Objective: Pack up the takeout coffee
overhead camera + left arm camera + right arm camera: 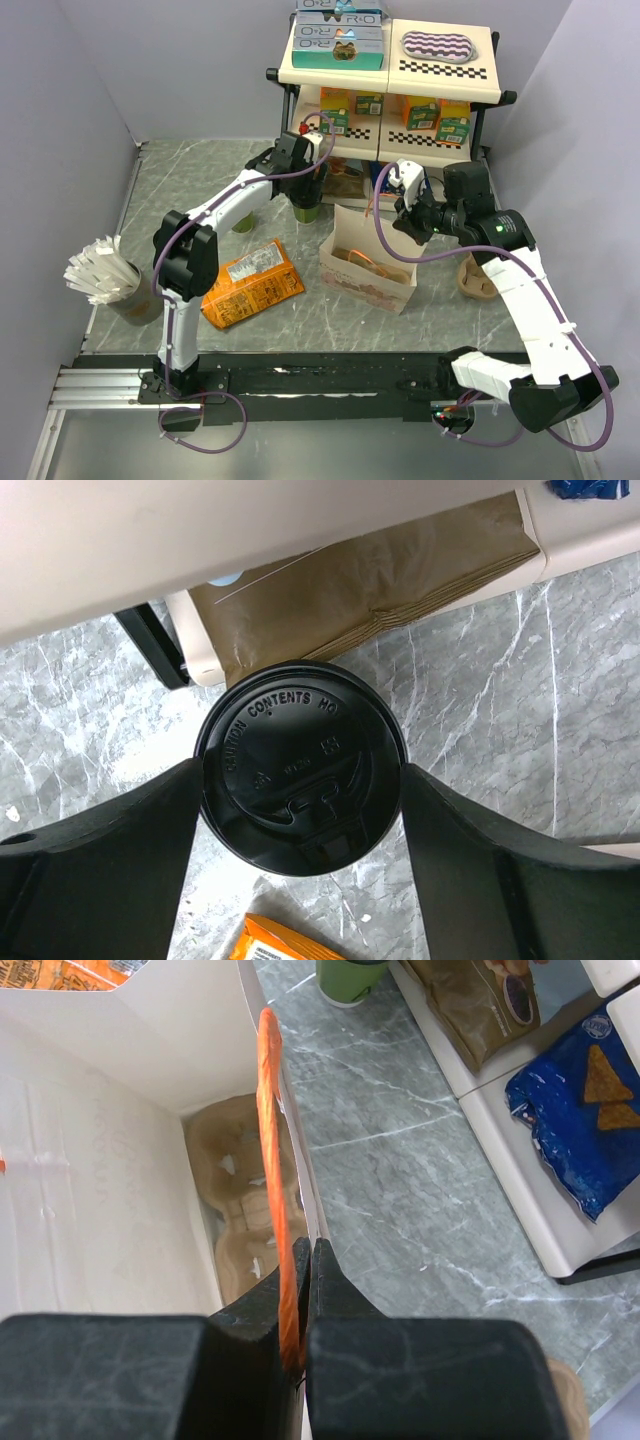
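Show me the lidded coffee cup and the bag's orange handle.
coffee cup [300, 770], left wrist view, middle of its black lid.
orange handle [271, 1150], right wrist view, midway along the strap.

This is a robot lab with a test cell dressed up as a small café counter. The landmark is the shelf rack [390, 75] at the back, stocked like a shop display with flat boxes [338, 35] on top and small cartons [440, 118] below. It stands on a marble-patterned bench [200, 190], closed in by plain bare walls [60, 100]. In front of the rack are a paper bag [365, 265], an orange snack packet [250, 283] and a cardboard cup tray [478, 280]. Far to the rack's front left is a cup of white sticks [110, 275]. Two robot arms [530, 290] are bolted to a metal rail [300, 380] at the bench edge opposite the rack.
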